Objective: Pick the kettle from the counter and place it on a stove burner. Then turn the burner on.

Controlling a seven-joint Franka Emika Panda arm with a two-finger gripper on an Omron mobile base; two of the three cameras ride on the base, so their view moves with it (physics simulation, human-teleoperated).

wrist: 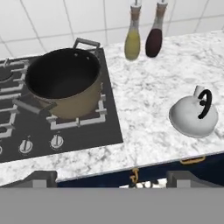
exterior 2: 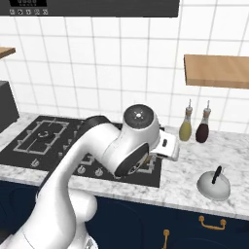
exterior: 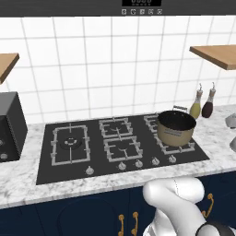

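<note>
Ahead of the claw (wrist: 112, 177) and off to its right in the hand view, the kettle (wrist: 194, 114) sits on the marble tabletop (wrist: 148, 100), well apart from the fingertips (wrist: 42, 177). It is squat and rounded, with a smooth pale silvery body and a thin black curved handle on top. The tabletop is white with grey veins, above dark blue cabinet fronts with brass pulls. Left of the kettle, a tan pot (wrist: 65, 85) with a dark inside stands on a grey grate of the black cooktop (wrist: 87, 135). Two slim bottles (wrist: 132, 41) stand beyond, at the tiled wall. The claw's jaws stand wide apart, gripping nothing and touching nothing.
</note>
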